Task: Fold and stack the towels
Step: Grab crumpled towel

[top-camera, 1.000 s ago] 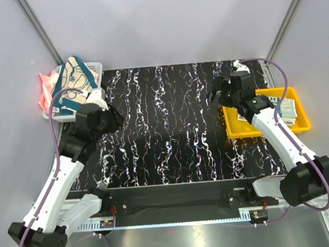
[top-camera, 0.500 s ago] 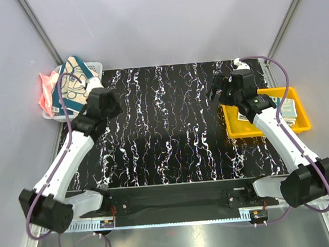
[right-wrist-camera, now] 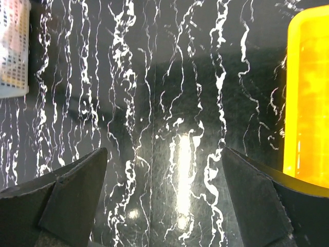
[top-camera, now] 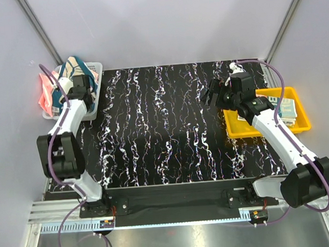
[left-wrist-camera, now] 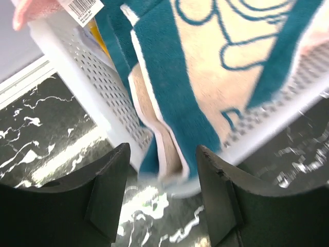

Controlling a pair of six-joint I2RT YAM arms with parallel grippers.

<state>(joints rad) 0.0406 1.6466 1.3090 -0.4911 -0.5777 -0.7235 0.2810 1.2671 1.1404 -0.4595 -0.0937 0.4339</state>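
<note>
A teal-and-cream patterned towel (top-camera: 74, 69) hangs over the rim of the white mesh basket (top-camera: 94, 67) at the far left. In the left wrist view this towel (left-wrist-camera: 195, 77) drapes down the basket wall (left-wrist-camera: 87, 87). A coral pink towel (top-camera: 46, 93) hangs off the basket's left side, and its edge shows in the left wrist view (left-wrist-camera: 31, 7). My left gripper (top-camera: 85, 84) is open and empty, its jaws (left-wrist-camera: 162, 188) just below the towel's hanging corner. My right gripper (top-camera: 213, 92) is open and empty above the bare black table (right-wrist-camera: 164, 154).
A yellow plastic tray (top-camera: 235, 124) stands at the right and holds folded patterned cloth (top-camera: 287, 108). Its rim shows in the right wrist view (right-wrist-camera: 308, 92). The black marbled table (top-camera: 164, 123) lies between basket and tray. The enclosure walls rise close behind.
My left arm has swung from the table's left side up to the basket, so the gripper is now at the hanging teal towel. My right gripper has shifted slightly left.
</note>
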